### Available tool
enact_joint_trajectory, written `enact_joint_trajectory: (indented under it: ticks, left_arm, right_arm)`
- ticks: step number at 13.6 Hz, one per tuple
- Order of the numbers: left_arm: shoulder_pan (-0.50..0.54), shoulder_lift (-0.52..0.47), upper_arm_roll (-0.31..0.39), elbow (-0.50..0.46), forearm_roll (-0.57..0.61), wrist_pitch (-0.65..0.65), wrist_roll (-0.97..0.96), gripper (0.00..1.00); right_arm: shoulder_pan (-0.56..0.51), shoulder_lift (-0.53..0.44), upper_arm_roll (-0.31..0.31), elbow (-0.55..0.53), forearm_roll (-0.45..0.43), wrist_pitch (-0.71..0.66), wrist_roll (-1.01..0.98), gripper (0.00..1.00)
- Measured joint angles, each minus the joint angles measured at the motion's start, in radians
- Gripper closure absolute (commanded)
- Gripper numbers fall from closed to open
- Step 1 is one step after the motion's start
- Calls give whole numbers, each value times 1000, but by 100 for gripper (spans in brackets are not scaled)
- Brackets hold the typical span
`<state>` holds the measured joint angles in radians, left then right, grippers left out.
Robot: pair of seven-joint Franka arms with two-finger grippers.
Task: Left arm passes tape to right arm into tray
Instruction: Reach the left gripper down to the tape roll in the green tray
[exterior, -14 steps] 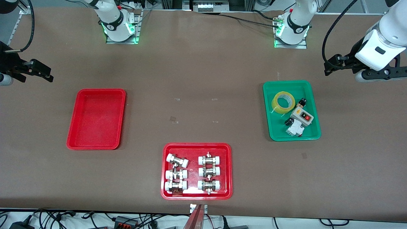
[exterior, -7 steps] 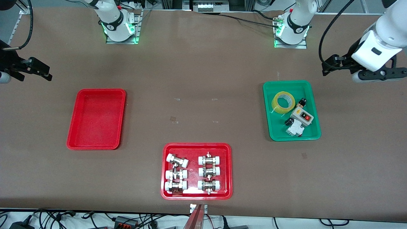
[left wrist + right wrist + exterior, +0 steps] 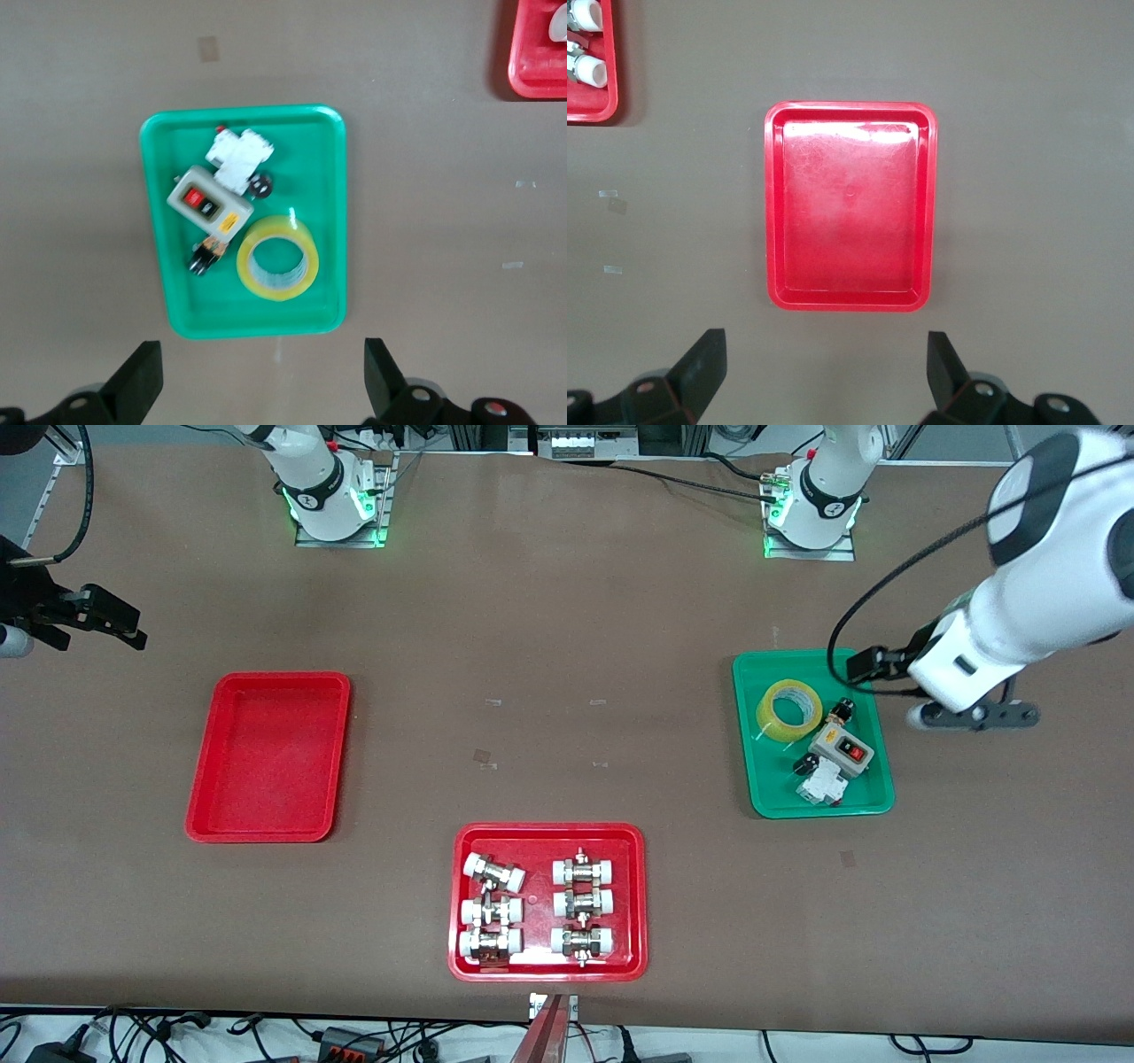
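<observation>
The yellow tape [image 3: 772, 724] lies flat in the green tray [image 3: 797, 657], at the end of the tray farther from the front camera. In the left wrist view the tape [image 3: 244, 258] lies in the green tray [image 3: 292, 142]. My left gripper [image 3: 261, 390] is open and empty, in the air over the table just outside that tray's edge by the tape. In the front view the left gripper [image 3: 890, 666] is only partly hidden under its white wrist. The plain red tray [image 3: 266, 757] is empty. My right gripper [image 3: 106, 615] waits open over the right arm's end of the table, and its own view [image 3: 822, 372] looks down on the red tray [image 3: 849, 230].
A grey switch box [image 3: 842, 748], a white breaker [image 3: 819, 784] and small black parts share the green tray. A second red tray [image 3: 547, 834] with several metal pipe fittings stands nearer the front camera, mid-table.
My left arm has swung in from the table's end to the green tray's edge, wrist turned down. The right arm has hardly moved. The tape has not moved.
</observation>
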<state>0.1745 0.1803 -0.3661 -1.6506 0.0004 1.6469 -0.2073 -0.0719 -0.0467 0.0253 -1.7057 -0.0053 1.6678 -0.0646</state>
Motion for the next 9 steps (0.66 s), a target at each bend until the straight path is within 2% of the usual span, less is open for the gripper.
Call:
enact_joint_trajectory:
  ticks: [2,9]
  left_arm:
    - [-6,28,-3,-84,3,117,0,0]
    - [1,32,-3,-517,26,540,-1,0]
  right_arm:
    - [0,0,0,0,0,0,0,0]
    - [6,0,1,0,0,0,0,0]
